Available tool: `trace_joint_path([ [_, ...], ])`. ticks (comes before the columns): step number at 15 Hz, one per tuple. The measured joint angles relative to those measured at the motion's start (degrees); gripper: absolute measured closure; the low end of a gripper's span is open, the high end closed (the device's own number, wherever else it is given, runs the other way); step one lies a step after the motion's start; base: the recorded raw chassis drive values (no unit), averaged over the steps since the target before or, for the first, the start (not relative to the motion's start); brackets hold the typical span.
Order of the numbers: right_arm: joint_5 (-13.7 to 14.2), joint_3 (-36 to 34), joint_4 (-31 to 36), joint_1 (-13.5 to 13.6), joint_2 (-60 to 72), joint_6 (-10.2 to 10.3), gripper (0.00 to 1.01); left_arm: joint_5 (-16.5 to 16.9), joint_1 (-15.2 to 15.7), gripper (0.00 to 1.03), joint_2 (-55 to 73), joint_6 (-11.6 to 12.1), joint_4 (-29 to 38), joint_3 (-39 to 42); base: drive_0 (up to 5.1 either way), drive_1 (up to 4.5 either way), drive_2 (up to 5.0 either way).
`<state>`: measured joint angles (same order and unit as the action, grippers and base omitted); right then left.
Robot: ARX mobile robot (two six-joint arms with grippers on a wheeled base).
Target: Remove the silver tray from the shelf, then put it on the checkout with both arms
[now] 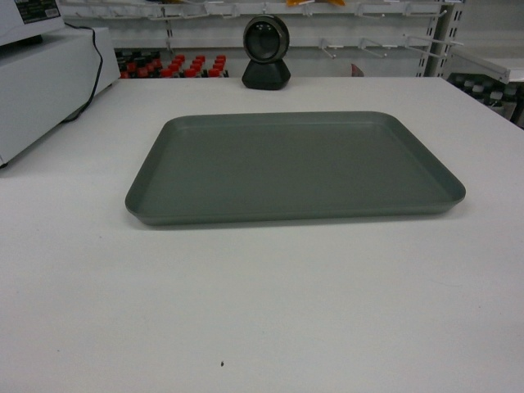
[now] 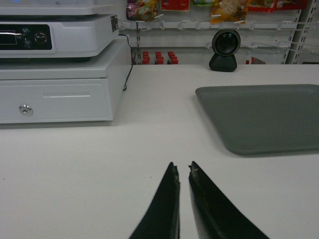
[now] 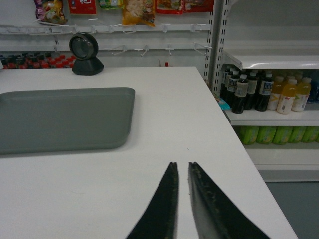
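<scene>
The silver tray [image 1: 295,168] lies flat on the white checkout [image 1: 262,311], in front of the black barcode scanner [image 1: 266,51]. Neither gripper shows in the head view. In the left wrist view my left gripper [image 2: 182,165] hovers over bare tabletop [image 2: 99,164], left of and nearer than the silver tray [image 2: 264,117], its fingers almost together with nothing between them. In the right wrist view my right gripper [image 3: 181,164] is likewise narrow and empty, right of and nearer than the silver tray [image 3: 60,117], close to the checkout's right edge [image 3: 239,144].
A white cash drawer with a register [image 2: 55,94] on top stands at the checkout's left. A white store shelf [image 3: 271,60] with drink bottles [image 3: 249,92] stands past the right edge. Peg hooks with snack bags [image 3: 137,10] hang behind the scanner [image 3: 85,54].
</scene>
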<state>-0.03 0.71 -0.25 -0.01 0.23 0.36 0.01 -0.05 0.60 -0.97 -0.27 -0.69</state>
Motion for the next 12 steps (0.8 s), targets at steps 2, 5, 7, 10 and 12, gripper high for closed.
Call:
trace_joint_path([
  [2, 0.00, 0.00, 0.00, 0.00, 0.00, 0.00, 0.62, 0.00, 0.00, 0.65, 0.00, 0.00, 0.02, 0.00, 0.0, 0.00, 0.0],
  [5, 0.00, 0.00, 0.00, 0.00, 0.00, 0.00, 0.30, 0.00, 0.00, 0.34, 0.00, 0.00, 0.00, 0.00, 0.0, 0.00, 0.0],
  [7, 0.00, 0.00, 0.00, 0.00, 0.00, 0.00, 0.10, 0.00, 0.00, 0.15, 0.00, 0.00, 0.00, 0.00, 0.0, 0.00, 0.0],
  [10, 0.00, 0.00, 0.00, 0.00, 0.00, 0.00, 0.03, -0.02, 0.00, 0.05, 0.00, 0.09, 0.02, 0.00, 0.0, 0.00, 0.0],
  [12, 0.00, 0.00, 0.00, 0.00, 0.00, 0.00, 0.03, 0.00, 0.00, 0.05, 0.00, 0.09, 0.02, 0.00, 0.0, 0.00, 0.0],
])
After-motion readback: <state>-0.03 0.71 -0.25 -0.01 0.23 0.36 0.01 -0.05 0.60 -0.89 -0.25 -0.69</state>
